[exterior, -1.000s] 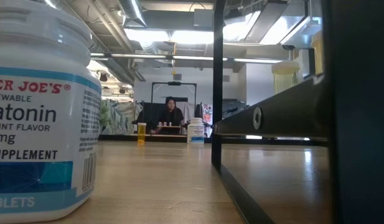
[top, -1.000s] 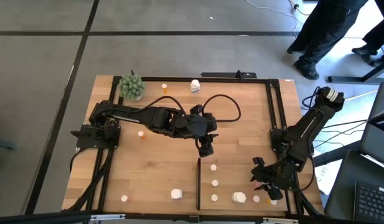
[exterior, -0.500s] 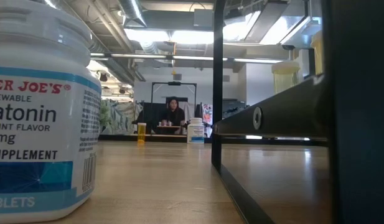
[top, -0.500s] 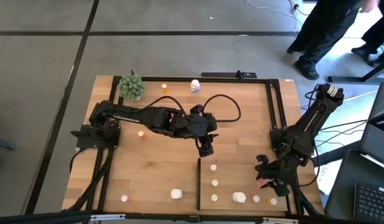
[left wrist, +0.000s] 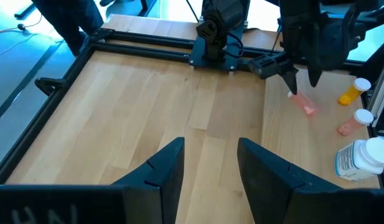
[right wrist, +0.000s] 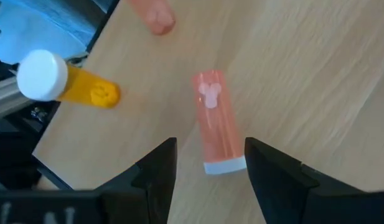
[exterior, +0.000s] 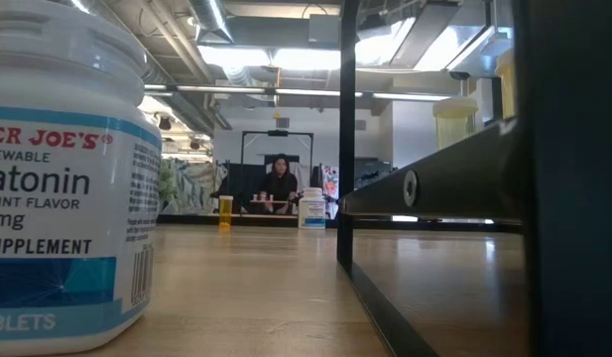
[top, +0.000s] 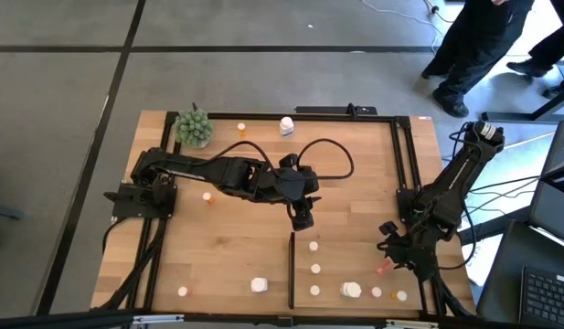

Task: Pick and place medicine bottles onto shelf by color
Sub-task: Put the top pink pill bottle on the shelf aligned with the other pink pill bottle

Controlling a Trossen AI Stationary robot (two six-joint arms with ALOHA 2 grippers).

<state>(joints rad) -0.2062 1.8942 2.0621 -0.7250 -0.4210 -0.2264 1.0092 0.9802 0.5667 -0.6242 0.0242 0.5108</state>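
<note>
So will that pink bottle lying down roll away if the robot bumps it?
Probably. The pink bottle is a smooth cylinder lying on its side, so a nudge could roll it. It looks see-through and nearly empty, likely light. The right pincer hangs open above it.

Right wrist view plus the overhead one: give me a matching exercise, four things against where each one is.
1. pink bottle
2. orange bottle
3. plant ball
4. left tool

A. open, over the table's middle
B. green, at a table corner on the left arm's side
C. lying on the wood, framed by the right tool's open fingers
D. near the table's edge, outside those fingers

Pairs: 1-C, 2-D, 3-B, 4-A
</note>
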